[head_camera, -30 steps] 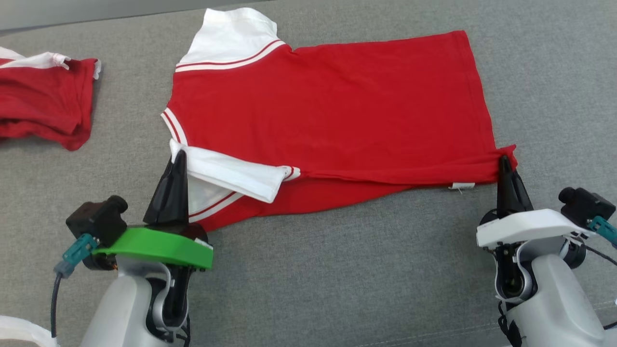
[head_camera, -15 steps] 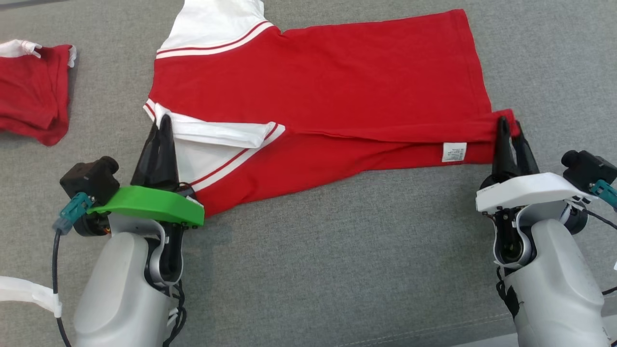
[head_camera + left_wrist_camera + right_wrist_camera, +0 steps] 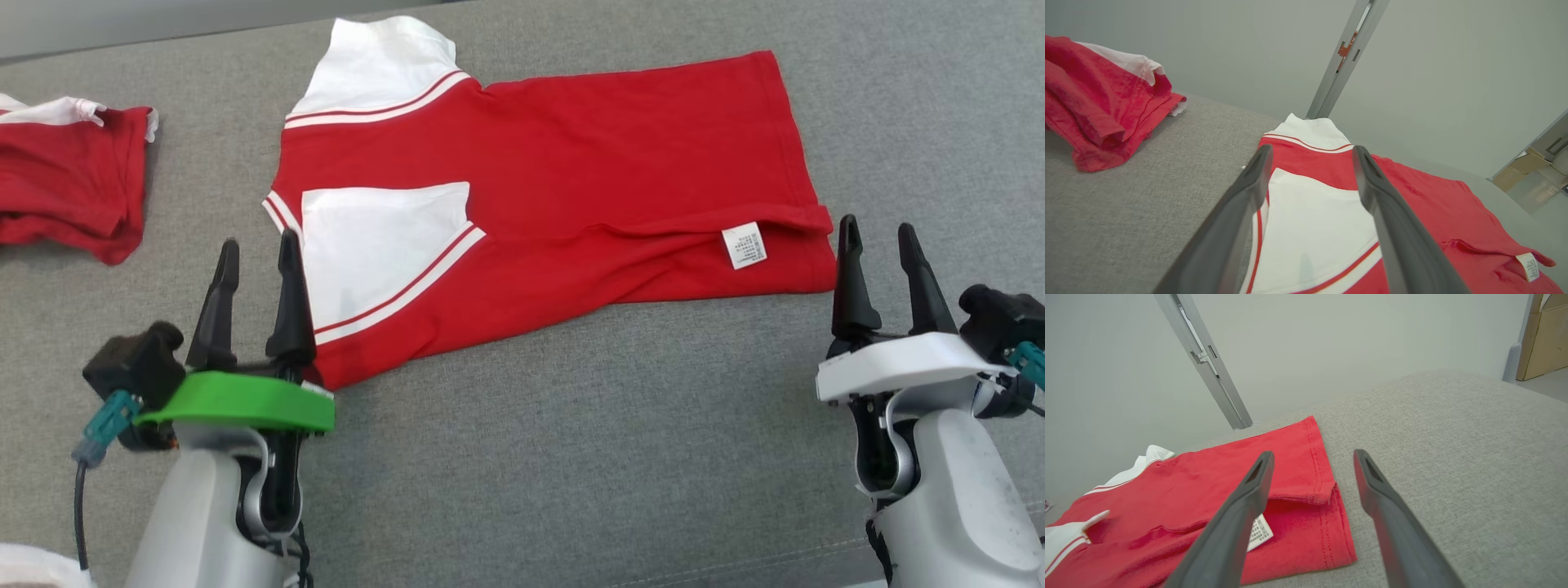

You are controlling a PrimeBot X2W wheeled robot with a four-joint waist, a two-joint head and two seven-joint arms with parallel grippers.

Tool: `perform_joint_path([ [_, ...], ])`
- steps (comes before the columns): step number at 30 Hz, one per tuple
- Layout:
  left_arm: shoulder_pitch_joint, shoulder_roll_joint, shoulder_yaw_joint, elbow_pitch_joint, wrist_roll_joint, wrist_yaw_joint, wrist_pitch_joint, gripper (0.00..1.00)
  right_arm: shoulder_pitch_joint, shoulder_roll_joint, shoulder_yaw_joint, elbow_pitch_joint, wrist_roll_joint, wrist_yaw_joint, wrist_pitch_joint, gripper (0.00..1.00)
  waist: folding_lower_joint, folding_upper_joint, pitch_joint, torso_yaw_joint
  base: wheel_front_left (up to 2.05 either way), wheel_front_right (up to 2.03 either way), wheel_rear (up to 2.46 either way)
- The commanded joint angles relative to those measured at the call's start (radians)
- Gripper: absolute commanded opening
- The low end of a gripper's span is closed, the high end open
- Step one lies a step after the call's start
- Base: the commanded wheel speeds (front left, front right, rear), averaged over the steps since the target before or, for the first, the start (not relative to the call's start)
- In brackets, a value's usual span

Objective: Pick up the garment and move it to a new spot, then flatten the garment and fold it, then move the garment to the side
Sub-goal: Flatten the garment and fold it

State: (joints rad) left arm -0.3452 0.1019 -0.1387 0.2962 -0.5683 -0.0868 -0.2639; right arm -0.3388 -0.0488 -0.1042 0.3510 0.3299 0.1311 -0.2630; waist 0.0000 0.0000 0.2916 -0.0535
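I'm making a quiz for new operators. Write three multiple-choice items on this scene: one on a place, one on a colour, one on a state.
1. The care label sits on the red shirt: A by the far sleeve; B near the hem, by the right hand; C on the collar.
2. The folded-in sleeve is: A white; B blue; C grey.
3. The left hand and right hand are: A shut on cloth; B open; C one shut.
B: label lies at the hem end. A: white with red stripes. B: fingers spread on each.
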Motion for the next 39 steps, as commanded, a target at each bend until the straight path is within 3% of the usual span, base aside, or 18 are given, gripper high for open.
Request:
perform_joint_path([
  [1, 0.041, 0.014, 0.009, -0.003, -0.004, -0.001, 0.0, 1.0, 0.029, -0.003, -0.004, -0.012, -0.033, -0.001, -0.003, 1.0, 0.0, 0.0, -0.031, 0.0, 0.0, 0.0, 0.0],
  [5, 0.127, 0.035, 0.009, -0.001, -0.025, 0.007, 0.053, 1.0, 0.082, -0.003, -0.008, -0.018, -0.087, -0.001, -0.003, 1.0, 0.0, 0.0, -0.068, 0.002, 0.0, 0.0, 0.0],
  [10, 0.205, 0.047, -0.002, 0.012, -0.071, 0.035, 0.196, 1.0, 0.115, -0.003, 0.004, 0.004, -0.132, -0.001, -0.003, 1.0, 0.0, 0.0, -0.089, -0.002, 0.0, 0.0, 0.0],
  [14, 0.217, 0.03, 0.002, 0.015, -0.115, 0.056, 0.277, 1.0, 0.11, -0.003, 0.017, 0.022, -0.138, -0.001, 0.007, 1.0, 0.0, 0.0, -0.079, -0.007, 0.0, 0.0, 0.0],
  [21, 0.174, 0.014, 0.003, 0.051, -0.153, 0.082, 0.33, 1.0, 0.074, -0.003, 0.035, 0.05, -0.144, -0.001, 0.029, 1.0, 0.0, 0.0, -0.042, -0.021, 0.0, 0.0, 0.0],
  [22, 0.171, 0.012, 0.003, 0.055, -0.155, 0.079, 0.327, 0.92, 0.069, -0.003, 0.034, 0.055, -0.147, -0.001, 0.033, 1.0, 0.0, 0.0, -0.037, -0.023, 0.0, 0.0, 0.0],
  [23, 0.167, 0.011, 0.003, 0.058, -0.155, 0.075, 0.323, 0.58, 0.064, -0.003, 0.032, 0.058, -0.149, -0.001, 0.034, 1.0, 0.0, 0.0, -0.033, -0.024, 0.0, 0.0, 0.0],
  [25, 0.157, 0.007, -0.001, 0.056, -0.159, 0.062, 0.31, 0.15, 0.054, -0.003, 0.023, 0.073, -0.154, -0.001, 0.043, 1.0, 0.0, 0.0, -0.027, -0.025, 0.0, 0.0, 0.0],
  [26, 0.153, 0.005, -0.002, 0.053, -0.16, 0.057, 0.304, 0.0, 0.049, -0.003, 0.019, 0.084, -0.156, -0.001, 0.054, 1.0, 0.0, 0.0, -0.025, -0.024, 0.0, 0.0, 0.0],
  [39, 0.151, 0.006, -0.012, -0.022, -0.146, 0.044, 0.255, 0.0, -0.092, -0.002, -0.053, 0.314, -0.149, -0.001, 0.118, 1.0, 0.0, 0.0, -0.013, 0.024, 0.0, 0.0, 0.0],
])
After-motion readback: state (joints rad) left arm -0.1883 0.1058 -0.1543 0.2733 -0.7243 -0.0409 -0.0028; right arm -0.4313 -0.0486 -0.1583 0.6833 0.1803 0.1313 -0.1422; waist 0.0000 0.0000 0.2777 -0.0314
